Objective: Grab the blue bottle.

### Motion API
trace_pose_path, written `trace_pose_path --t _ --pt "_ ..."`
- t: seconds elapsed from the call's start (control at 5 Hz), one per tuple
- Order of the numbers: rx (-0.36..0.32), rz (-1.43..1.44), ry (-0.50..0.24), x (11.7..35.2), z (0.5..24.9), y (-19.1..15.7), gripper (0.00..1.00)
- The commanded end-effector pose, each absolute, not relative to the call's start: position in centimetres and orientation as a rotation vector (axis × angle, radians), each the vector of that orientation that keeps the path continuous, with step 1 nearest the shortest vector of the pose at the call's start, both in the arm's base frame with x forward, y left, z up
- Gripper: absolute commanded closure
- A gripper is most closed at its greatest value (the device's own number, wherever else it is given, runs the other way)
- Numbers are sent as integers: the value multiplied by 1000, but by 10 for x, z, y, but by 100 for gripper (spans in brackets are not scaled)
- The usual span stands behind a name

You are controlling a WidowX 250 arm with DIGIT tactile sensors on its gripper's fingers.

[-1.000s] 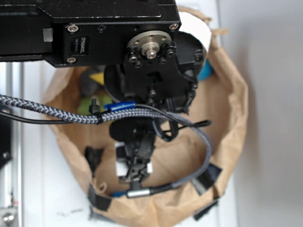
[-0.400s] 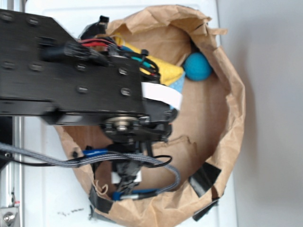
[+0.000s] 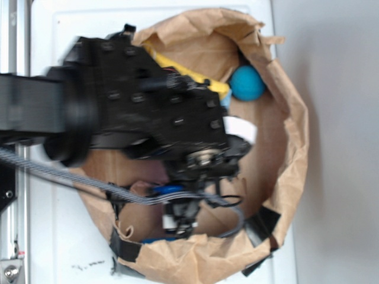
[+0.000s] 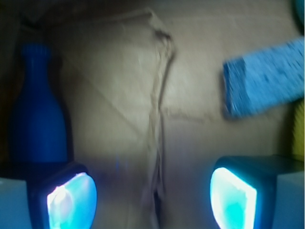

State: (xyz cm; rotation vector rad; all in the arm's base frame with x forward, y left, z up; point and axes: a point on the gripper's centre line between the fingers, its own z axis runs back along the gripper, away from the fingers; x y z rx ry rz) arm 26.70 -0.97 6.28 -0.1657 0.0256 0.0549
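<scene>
The blue bottle (image 4: 38, 119) shows at the left of the wrist view, neck pointing away, on the brown paper floor. It lies just beyond and outside my left pad (image 4: 71, 200). My gripper (image 4: 152, 202) is open and empty, with only bare paper between the pads. In the exterior view the gripper (image 3: 180, 222) hangs low inside the paper bag (image 3: 293, 136) near its front wall. A thin blue sliver (image 3: 155, 240) beside it may be the bottle, and the rest is hidden by the arm.
A teal ball (image 3: 247, 83) rests against the bag's far right wall. A pale-blue sponge (image 4: 264, 78) lies ahead to the right of the gripper. A yellow item (image 3: 183, 74) lies at the back, partly under the arm. The bag's walls enclose everything.
The arm's upper links have swung across the bag, uncovering the teal ball. The gripper has come down near the bag's front wall, shifting slightly right.
</scene>
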Motion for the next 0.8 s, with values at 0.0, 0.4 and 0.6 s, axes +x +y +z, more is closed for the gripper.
trace_pose_path --t 0.0,0.4,0.6 --pt "-263 76 7 278 73 -19 0" --pt "-278 51 -18 269 77 -53 0" --pt "-305 32 -12 264 82 -61 0"
